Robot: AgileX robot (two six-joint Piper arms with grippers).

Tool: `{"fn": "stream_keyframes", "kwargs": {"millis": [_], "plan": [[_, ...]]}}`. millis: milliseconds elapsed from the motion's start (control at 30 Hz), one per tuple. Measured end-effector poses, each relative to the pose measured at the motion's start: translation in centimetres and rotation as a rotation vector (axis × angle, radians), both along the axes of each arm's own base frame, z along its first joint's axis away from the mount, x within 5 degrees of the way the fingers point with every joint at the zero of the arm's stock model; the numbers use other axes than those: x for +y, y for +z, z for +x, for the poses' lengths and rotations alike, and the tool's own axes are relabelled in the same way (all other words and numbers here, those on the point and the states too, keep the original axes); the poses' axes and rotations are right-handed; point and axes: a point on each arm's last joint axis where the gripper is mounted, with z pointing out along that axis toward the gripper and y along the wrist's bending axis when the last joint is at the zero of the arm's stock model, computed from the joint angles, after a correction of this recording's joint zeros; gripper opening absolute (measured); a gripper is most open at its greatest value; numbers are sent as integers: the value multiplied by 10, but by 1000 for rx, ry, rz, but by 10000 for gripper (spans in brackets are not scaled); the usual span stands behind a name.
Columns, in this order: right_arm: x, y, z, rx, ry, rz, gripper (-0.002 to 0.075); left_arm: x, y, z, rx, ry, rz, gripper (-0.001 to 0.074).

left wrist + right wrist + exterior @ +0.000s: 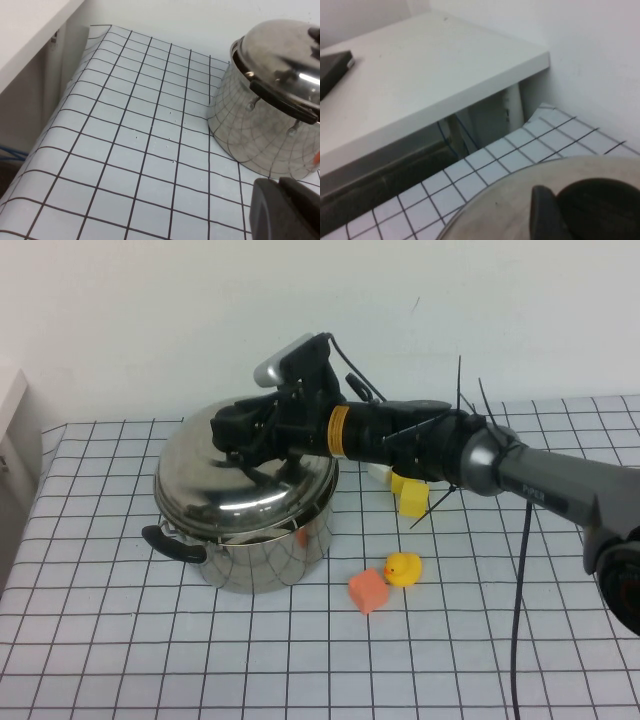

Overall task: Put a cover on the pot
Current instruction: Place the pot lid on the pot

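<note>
L gripper [287, 210] cut off, blurred

A yellow duck [403, 568] sits just beside an orange block [368, 591].

Pot [262, 540]: polished mirror-bright steel, matt black plastic handle. Lid [215, 465]: glossy steel. Tabletop [120, 640]: matt gridded cloth. Right hand [240, 435]: matt black plastic.

Shiny silver pot [262, 540] & lid [225, 475] w/ black handles, black right gripper [240, 435] w/ yellow band, yellow duck [403, 568], orange-pink block [368, 591], yellow block [413, 498], white cloth [120, 640] w/ black grid lines.
</note>
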Motion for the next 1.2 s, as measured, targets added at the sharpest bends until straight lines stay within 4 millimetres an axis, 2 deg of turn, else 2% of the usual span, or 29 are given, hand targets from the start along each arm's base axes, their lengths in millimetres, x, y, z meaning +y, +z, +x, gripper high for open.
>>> {"fn": "stream_keyframes", "kwargs": {"millis": [433,1200], "plan": [[1,-9,2,3,-44,-54,353,0,0,0,0,0,0,-2],[2,-9,0,2,-25,-45,353,0,0,0,0,-1,3,-2]]}}
